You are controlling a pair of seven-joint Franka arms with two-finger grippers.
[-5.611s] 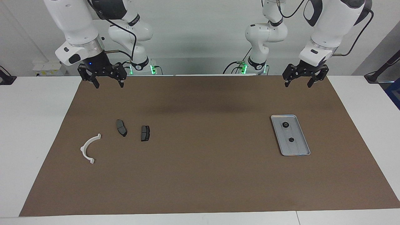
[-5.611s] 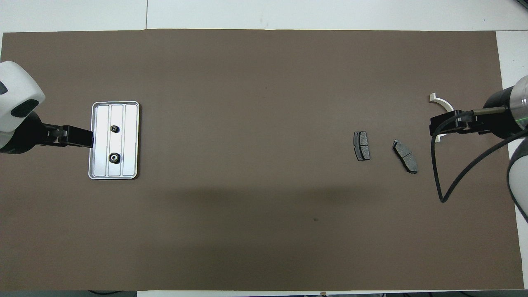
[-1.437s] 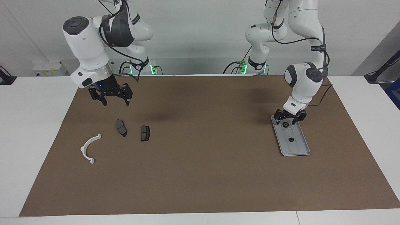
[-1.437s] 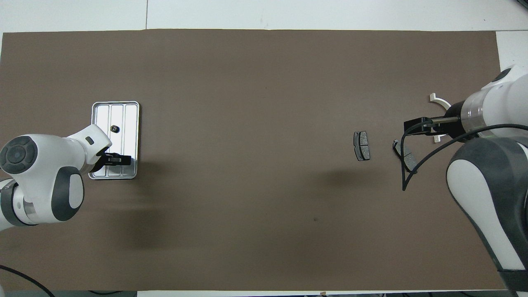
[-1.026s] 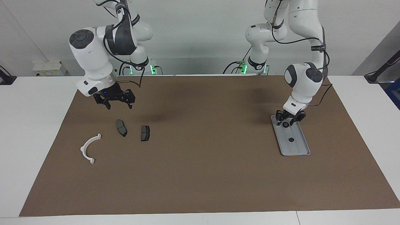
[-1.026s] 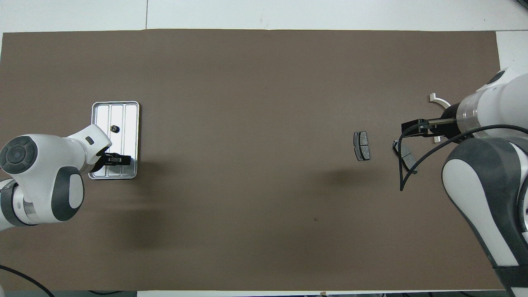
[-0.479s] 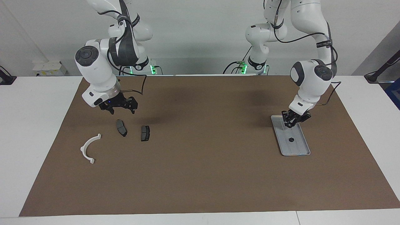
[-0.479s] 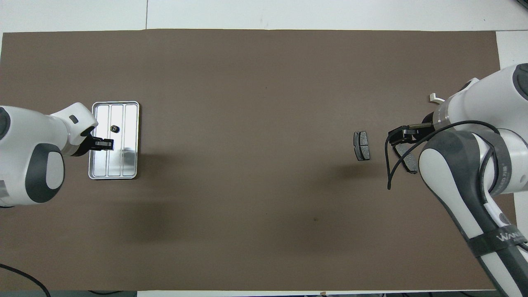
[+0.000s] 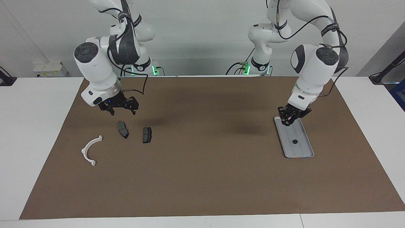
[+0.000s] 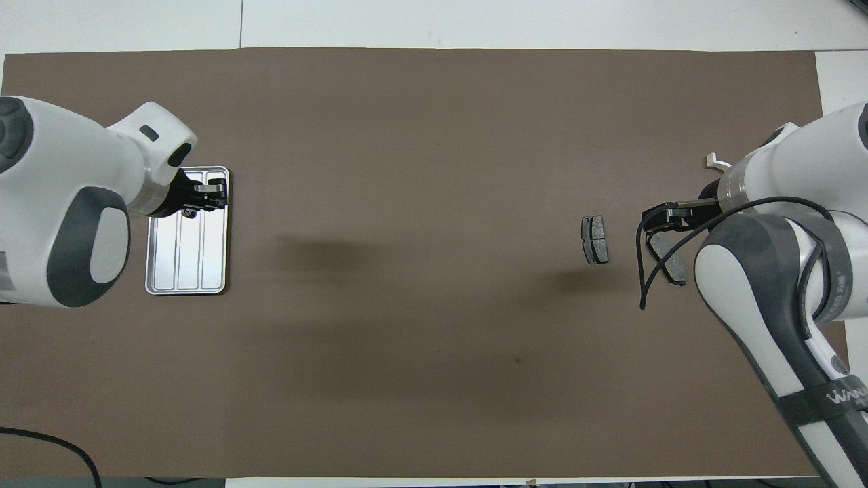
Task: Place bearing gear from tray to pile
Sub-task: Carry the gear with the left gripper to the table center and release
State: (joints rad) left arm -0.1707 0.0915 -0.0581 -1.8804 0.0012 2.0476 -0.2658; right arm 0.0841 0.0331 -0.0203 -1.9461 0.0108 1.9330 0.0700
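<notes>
Left gripper (image 9: pixel 288 120) hangs over the tray's (image 9: pixel 304 149) end away from the robot, clamped, as I read it, on one bearing gear (image 9: pixel 287 121) — the pile (image 9: pixel 146 135) lies well apart toward the right arm's end, where the right gripper (image 9: pixel 122 110) hovers, fingers apart.

Bare brown mat (image 9: pixel 205 164) lies open between the tray (image 9: pixel 300 148) and the pile (image 9: pixel 146 135).

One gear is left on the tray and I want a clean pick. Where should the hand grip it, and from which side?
Grip the gear across its round outer edge, probably coming straight down from above. It lies flat and low on the tray floor, clear of the rim, which would likely block a sideways approach.
</notes>
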